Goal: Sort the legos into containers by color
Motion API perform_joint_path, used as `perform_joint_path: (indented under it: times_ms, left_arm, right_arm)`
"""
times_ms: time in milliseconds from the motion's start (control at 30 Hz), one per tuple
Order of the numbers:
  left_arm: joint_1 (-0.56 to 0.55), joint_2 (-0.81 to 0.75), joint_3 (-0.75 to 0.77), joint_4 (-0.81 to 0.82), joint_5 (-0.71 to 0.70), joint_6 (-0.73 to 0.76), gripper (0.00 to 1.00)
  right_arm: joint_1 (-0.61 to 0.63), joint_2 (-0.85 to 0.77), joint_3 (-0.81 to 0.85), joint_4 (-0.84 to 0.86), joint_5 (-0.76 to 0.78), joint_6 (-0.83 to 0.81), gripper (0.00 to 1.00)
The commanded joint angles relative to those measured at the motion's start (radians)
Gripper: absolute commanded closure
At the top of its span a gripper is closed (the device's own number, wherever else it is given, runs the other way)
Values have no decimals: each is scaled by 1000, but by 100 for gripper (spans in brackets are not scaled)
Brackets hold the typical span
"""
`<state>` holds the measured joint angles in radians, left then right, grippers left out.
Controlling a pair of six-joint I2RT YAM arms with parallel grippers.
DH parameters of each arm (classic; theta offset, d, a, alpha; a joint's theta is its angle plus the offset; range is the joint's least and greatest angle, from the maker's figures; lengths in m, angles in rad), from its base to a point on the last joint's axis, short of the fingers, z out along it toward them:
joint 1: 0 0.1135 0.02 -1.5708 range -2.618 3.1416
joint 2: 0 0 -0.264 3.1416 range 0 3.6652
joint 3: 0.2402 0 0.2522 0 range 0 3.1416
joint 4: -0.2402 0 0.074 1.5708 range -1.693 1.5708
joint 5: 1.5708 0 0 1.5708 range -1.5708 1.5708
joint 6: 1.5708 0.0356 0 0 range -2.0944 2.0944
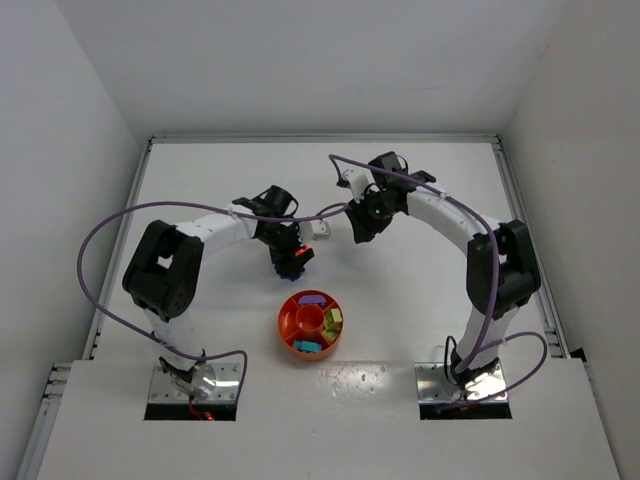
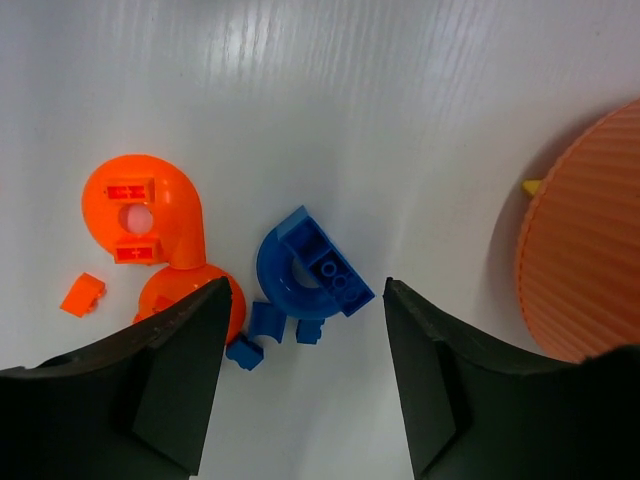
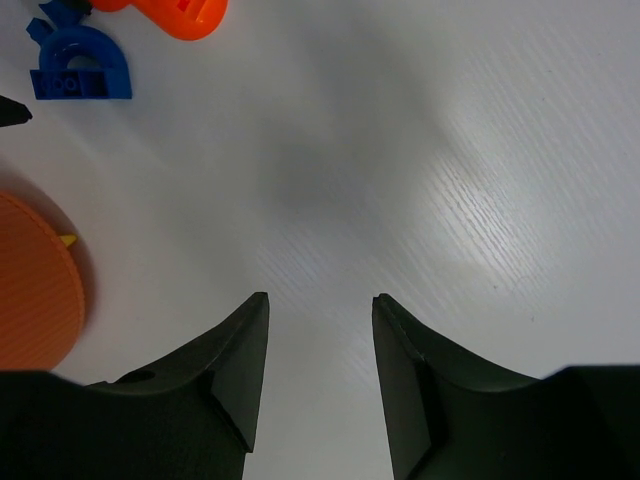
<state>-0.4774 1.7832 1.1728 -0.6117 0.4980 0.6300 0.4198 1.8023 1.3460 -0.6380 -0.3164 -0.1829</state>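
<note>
The round orange-red divided tray (image 1: 293,318) stands at the table's front middle with purple, yellow-green and teal bricks in its compartments. My left gripper (image 2: 308,285) is open and empty, low over loose bricks behind the tray: a blue arch brick (image 2: 308,264), small blue pieces (image 2: 264,322), and curved orange pieces (image 2: 150,205). The tray's ribbed wall (image 2: 585,250) shows at the right of the left wrist view. My right gripper (image 3: 320,298) is open and empty over bare table at the back middle. The blue arch (image 3: 80,68) also shows top left in the right wrist view.
A tiny orange chip (image 2: 82,294) lies left of the orange pieces. A yellow bit (image 2: 533,185) pokes out beside the tray wall. White walls enclose the table on three sides. Purple cables loop from both arms.
</note>
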Motion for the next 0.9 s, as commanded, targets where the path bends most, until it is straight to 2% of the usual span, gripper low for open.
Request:
perform_joint_path:
  times_ms: [0, 700, 833, 867]
  left_arm:
    - [-13, -22, -21, 55, -47, -16, 30]
    - [-82, 85, 28, 130, -122, -128, 29]
    - [-82, 110, 39, 130, -133, -128, 34]
    - [-82, 110, 39, 130, -133, -128, 39]
  right_arm:
    - [-4, 12, 41, 8, -23, 0, 53]
    - [-4, 3, 12, 8, -23, 0, 53]
    - [-4, -6, 2, 8, -23, 0, 53]
    - [-4, -6, 2, 8, -23, 0, 53]
